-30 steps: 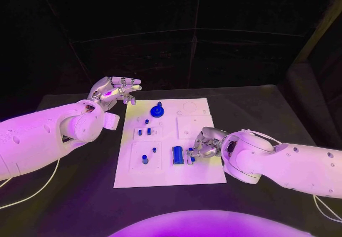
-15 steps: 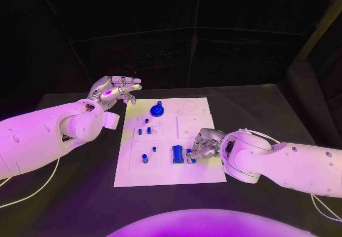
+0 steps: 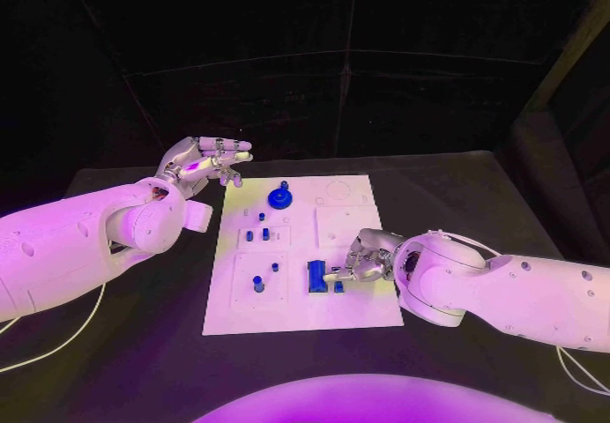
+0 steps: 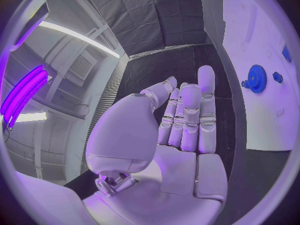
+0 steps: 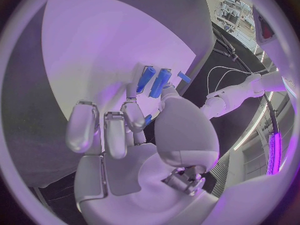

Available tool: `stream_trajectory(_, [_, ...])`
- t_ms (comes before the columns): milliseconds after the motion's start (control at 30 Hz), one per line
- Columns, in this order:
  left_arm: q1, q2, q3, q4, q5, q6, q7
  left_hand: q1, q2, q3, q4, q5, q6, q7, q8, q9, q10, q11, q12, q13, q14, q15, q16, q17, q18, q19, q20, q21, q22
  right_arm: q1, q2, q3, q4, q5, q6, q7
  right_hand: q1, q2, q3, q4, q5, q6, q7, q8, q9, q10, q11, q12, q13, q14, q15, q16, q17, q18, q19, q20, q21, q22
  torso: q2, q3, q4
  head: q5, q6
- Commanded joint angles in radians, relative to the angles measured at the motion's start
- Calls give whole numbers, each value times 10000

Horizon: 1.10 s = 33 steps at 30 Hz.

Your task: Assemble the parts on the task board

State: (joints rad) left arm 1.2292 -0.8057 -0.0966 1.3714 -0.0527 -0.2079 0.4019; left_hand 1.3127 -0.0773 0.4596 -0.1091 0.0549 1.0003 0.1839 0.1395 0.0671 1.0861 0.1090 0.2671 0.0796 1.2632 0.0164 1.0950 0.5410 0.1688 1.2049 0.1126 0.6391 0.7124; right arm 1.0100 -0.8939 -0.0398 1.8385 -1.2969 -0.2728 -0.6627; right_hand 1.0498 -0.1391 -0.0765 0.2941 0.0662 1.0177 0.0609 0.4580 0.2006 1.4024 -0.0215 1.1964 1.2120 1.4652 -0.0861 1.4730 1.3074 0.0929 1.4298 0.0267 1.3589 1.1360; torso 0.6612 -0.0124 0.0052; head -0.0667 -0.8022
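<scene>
Head view: the task board lies in the middle of the black table. The right hand hovers over the board's right side, near its front edge, and its fingertips reach toward a small blue part just beside the upright blue block. In the right wrist view the small blue part sits on the board beyond the thumb and one finger. The left hand hovers above the table beside the board's far left corner, released, fingers spread, holding nothing. A blue gear stands at the board's far edge, and small blue pegs stand along its left side.
</scene>
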Motion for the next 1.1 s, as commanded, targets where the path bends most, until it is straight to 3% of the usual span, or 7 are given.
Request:
stream_trajectory(33, [14, -9, 5, 14, 20, 145, -4, -56, 51, -65, -5, -29, -56, -16, -11, -9, -69, -32, 55, -9, -72, 2, -32, -9, 134, -33, 16, -37, -15, 12, -31, 1, 14, -33, -268, 81, -44, 21, -262, 8, -60, -67, -1, -31, 15, -31, 62, -57, -7, 698, 38, -69, 817, -117, -15, -6, -41, -13, 10, 3, 4, -11, -8])
stream_trajectory(133, [14, -11, 5, 11, 20, 144, -7, -56, 51, -65, -5, -29, -56, -16, -11, -9, -69, -32, 55, -9, -72, 2, -32, -9, 134, -33, 16, -37, -15, 12, -69, 1, 49, -33, -257, 96, 63, 143, -411, 0, -8, -72, 1, -27, 35, -33, 64, -59, -3, 700, 41, -71, 819, -120, -7, 0, -33, 8, 4, 6, 2, -17, -17])
stream_trajectory(233, [14, -10, 5, 11, 20, 148, -9, -56, 51, -65, -5, -29, -56, -16, -11, -9, -69, -32, 55, -9, -72, 2, -32, -9, 134, -33, 16, -37, -15, 12, -141, 1, 107, -33, -114, 172, 623, 370, -415, -62, 208, -73, -1, -18, 68, -31, 63, -56, 10, 702, 42, -76, 821, -121, -4, 2, -30, 21, 4, 10, 4, -22, -10])
stream_trajectory(533, [13, 4, 5, -8, 20, 156, -12, -56, 51, -65, -5, -29, -56, -16, -11, -9, -69, -32, 55, -9, -72, 2, -32, -9, 134, -33, 16, -37, -15, 12, -390, 1, 323, -33, 600, 532, 1940, 576, -513, -473, 43, -59, 1, 3, 140, -27, 61, -47, 44, 710, 40, -69, 851, -130, 4, 3, -15, 77, -9, 2, -3, -27, -12])
stream_trajectory(833, [13, 38, 4, -41, 20, 164, -21, -53, 57, -63, -7, -28, -66, -12, -14, -9, -85, -29, 60, -11, -82, 6, -39, -25, 133, -37, 19, -42, -18, 11, -503, 1, 381, -33, 881, 637, 2151, 643, -583, -585, 168, -61, 8, 1, 156, -37, 67, -66, 34, 706, 45, -81, 835, -132, 2, 7, -14, 85, -8, -3, 5, -71, 10])
stream_trajectory(1100, [12, 61, 4, -59, 20, 170, -21, -53, 57, -63, -7, -28, -66, -12, -14, -9, -85, -29, 60, -11, -82, 6, -39, -25, 133, -37, 19, -42, -18, 11, -454, 1, 234, -73, 834, 579, 2241, 797, -647, -624, 383, -63, 16, -2, 171, -35, 73, -61, 46, 709, 51, -76, 850, -134, 4, 12, -9, 101, 5, -1, 15, -76, 19])
